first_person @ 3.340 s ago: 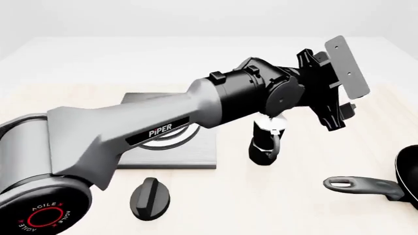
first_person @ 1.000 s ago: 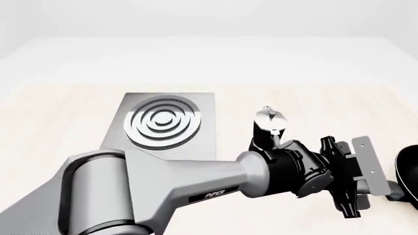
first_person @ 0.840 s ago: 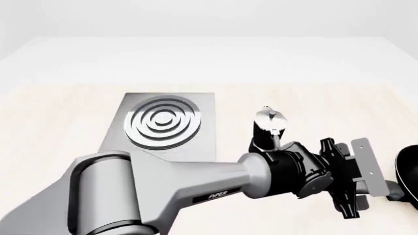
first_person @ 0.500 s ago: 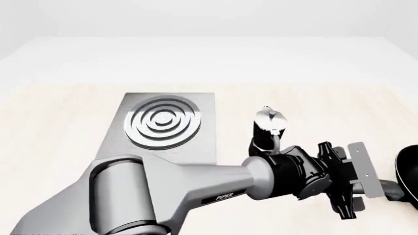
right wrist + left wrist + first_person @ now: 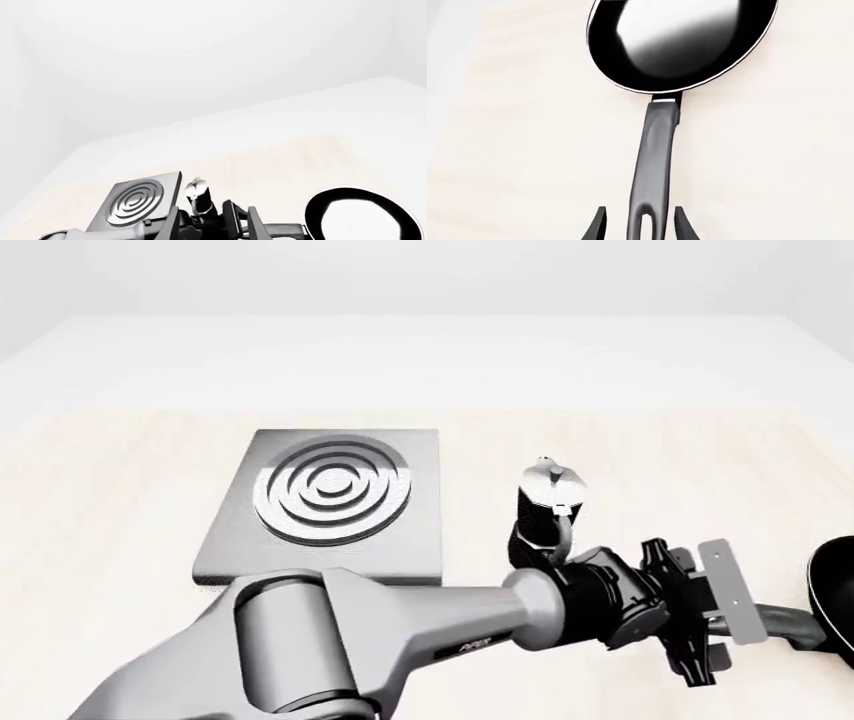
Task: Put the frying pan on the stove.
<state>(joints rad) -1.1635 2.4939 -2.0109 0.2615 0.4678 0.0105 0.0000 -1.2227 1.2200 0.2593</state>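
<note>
The frying pan lies on the table, black and glossy, with its long dark-grey handle running toward my left gripper. That gripper is open, and its fingertips stand on either side of the slotted end of the handle, with small gaps to it. In the front view the pan is cut off by the right edge, and my left arm reaches across to its handle. The stove sits at the left of the table with nothing on it. My right gripper is out of view.
A black-and-silver moka pot stands upright between the stove and the pan, just behind my left wrist. The right wrist view looks down from high up on the stove, the moka pot and the pan.
My left arm has swung from above the moka pot down toward the table at the right. Over the last second the gripper has sunk lower at the pan's handle.
</note>
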